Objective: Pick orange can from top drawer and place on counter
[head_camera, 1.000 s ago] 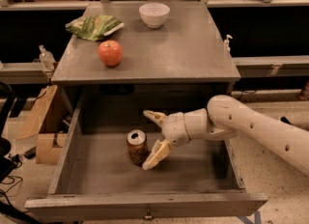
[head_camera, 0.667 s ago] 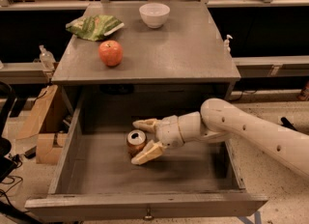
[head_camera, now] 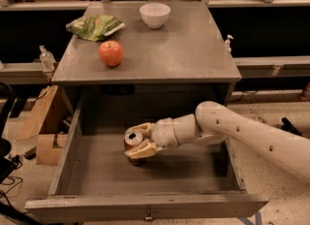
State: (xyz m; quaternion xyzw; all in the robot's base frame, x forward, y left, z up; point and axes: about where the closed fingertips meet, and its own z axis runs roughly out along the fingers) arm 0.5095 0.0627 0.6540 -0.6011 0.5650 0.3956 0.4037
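We find the gripper (head_camera: 131, 142) inside the top drawer (head_camera: 145, 204), fingers (head_camera: 140, 150) clasped on the orange can (head_camera: 133, 136); a light hold could let it slip, or it could strike the worktop (head_camera: 184, 49) edge on lifting.

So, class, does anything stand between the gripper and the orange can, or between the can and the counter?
Nothing visible does. The gripper has its fingers clasped on the orange can in the top drawer. On the counter, the apple sits left.
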